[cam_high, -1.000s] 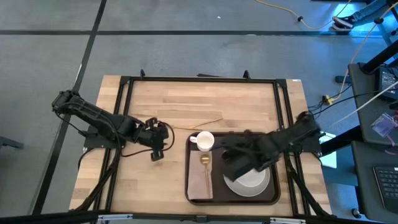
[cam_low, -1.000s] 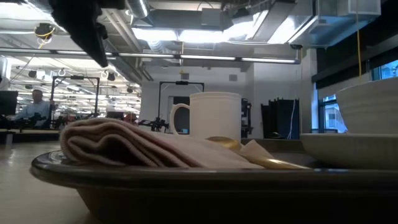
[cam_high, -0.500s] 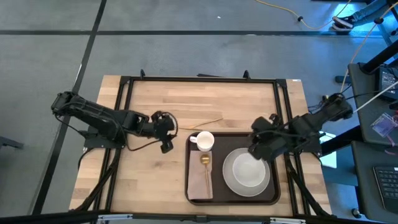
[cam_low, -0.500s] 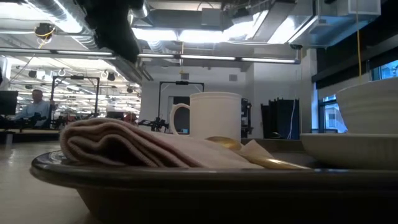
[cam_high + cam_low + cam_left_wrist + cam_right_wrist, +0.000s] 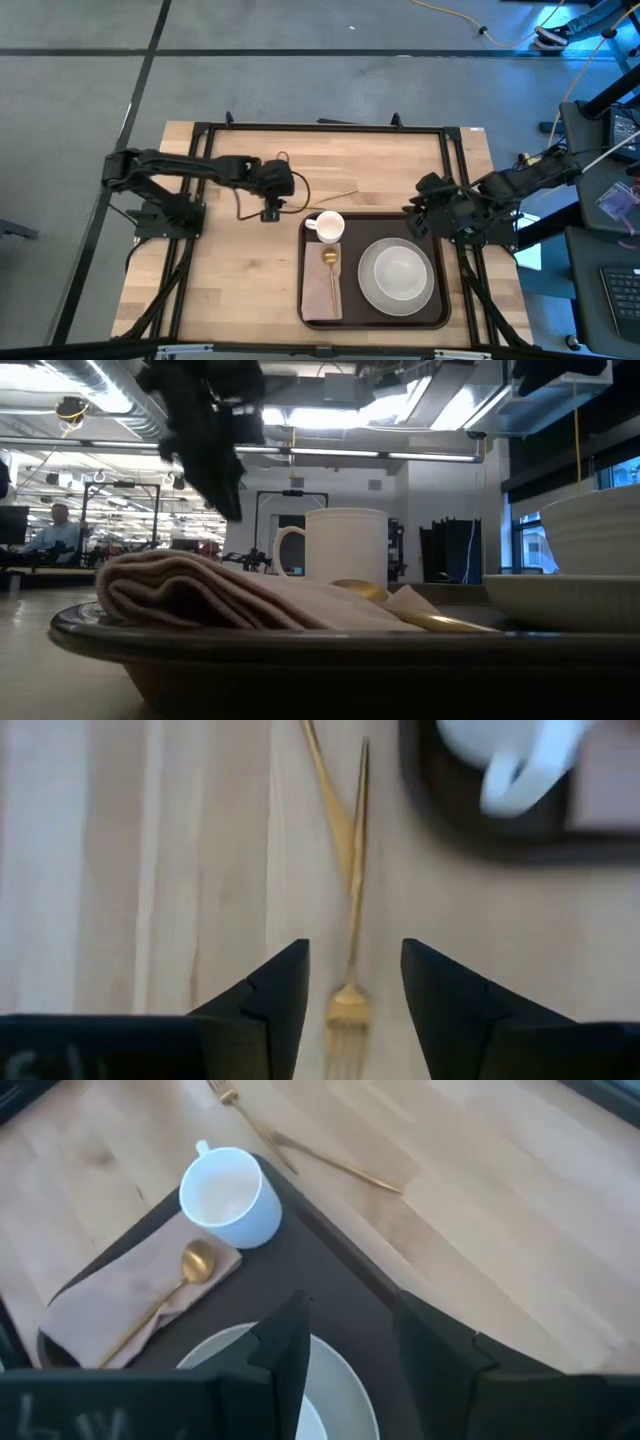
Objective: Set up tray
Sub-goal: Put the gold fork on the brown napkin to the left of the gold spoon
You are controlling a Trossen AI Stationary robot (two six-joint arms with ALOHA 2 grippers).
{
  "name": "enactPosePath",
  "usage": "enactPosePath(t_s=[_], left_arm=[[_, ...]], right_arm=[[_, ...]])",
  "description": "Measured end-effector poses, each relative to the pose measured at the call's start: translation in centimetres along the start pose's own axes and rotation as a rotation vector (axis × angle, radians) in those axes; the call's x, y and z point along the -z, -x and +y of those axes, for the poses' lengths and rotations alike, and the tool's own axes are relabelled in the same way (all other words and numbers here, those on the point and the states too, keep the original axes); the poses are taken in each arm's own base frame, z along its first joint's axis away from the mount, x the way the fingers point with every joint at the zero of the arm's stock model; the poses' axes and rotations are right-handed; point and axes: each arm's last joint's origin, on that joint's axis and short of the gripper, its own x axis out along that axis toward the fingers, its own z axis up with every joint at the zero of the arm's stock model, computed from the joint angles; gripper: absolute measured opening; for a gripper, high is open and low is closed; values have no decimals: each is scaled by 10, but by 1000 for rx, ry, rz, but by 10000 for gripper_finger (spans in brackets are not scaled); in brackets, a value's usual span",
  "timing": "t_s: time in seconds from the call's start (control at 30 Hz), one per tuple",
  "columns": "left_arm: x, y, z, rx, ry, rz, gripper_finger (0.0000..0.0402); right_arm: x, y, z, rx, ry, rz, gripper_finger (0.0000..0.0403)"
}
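A: Dark brown tray (image 5: 375, 318) sits on the near right part of the wooden table (image 5: 240, 290), same spot as a second ago. On it: white plate (image 5: 397, 275), white mug (image 5: 327, 227) at the far left corner, tan napkin (image 5: 320, 292) along the left side with a gold spoon (image 5: 329, 262) lying on it.

B: Any contents shifted?

A: None that I can see. One second ago the right arm lay over the plate and hid most of it; the plate is now fully uncovered.

B: Right gripper position?

A: Right gripper (image 5: 428, 210) has pulled back to the tray's far right corner, above the rim. Its wrist view shows the two fingers (image 5: 280, 1350) apart with nothing between them, looking down on mug, spoon and napkin.

B: Left side?

A: Left gripper (image 5: 271, 200) has moved away from the near side and toward the table's middle, and now hangs above bare wood just left of the mug. Its fingers (image 5: 270, 1000) are parted and empty. Directly under the gap lies a gold fork (image 5: 350, 960), tines toward the wrist, crossing a second thin gold utensil (image 5: 325, 790); I cannot tell what kind. Both lie on the wood, outside the tray.

B: Low view?

A: Left arm shows dark, above and behind the napkin.
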Motion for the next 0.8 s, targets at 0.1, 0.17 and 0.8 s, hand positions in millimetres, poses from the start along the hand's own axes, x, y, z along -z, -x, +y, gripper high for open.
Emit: enactPosePath(t_s=[0.1,0.17,0.8], left_arm=[[2,-21,7,10,-59,69,155],[5,-34,10,32,-79,113,155],[15,-96,11,94,-143,255,111]], right_arm=[[0,-7,-2,17,-16,-7,145],[0,-11,-3,27,-26,-10,145],[-5,-19,-6,52,-71,-24,145]])
